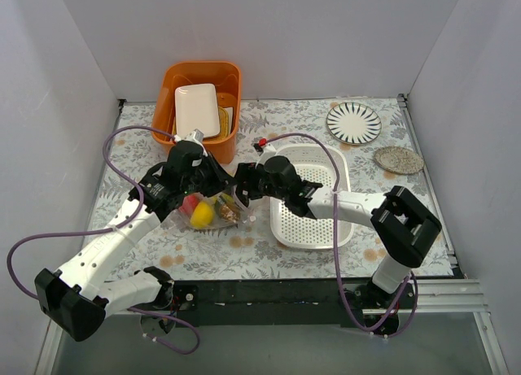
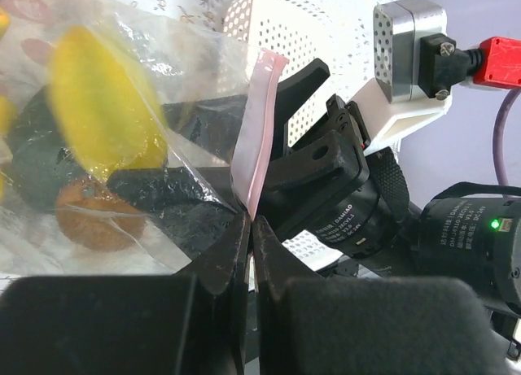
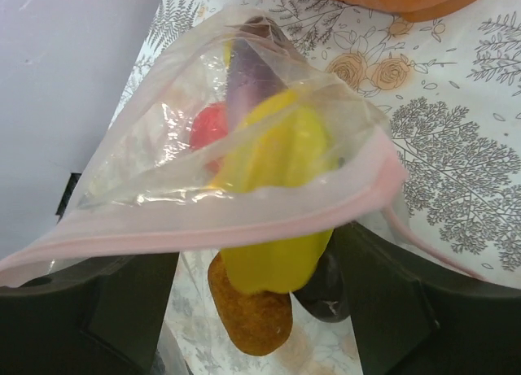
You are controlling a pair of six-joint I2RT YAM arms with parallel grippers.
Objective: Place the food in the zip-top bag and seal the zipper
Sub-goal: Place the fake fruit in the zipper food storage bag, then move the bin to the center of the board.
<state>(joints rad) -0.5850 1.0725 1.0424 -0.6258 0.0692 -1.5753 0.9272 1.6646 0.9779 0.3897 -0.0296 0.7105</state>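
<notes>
The clear zip-top bag (image 1: 205, 214) lies between the two grippers at the table's middle left. Inside it I see a yellow piece (image 3: 277, 180), a red round fruit (image 3: 207, 127), a purple eggplant (image 3: 252, 74) and a brown piece (image 3: 248, 310). My left gripper (image 2: 251, 220) is shut on the pink zipper (image 2: 259, 123) at the bag's edge. My right gripper (image 3: 252, 253) is open, its fingers wide apart inside the bag's mouth, with the zipper (image 3: 203, 233) running across over them. Both grippers meet in the top view, the left (image 1: 221, 184) and the right (image 1: 244, 188).
A white perforated basket (image 1: 313, 200) stands right of the bag, under the right arm. An orange bin (image 1: 202, 106) with a white plate (image 1: 197, 111) stands at the back. A striped plate (image 1: 353, 122) and a speckled dish (image 1: 398, 159) lie at the back right.
</notes>
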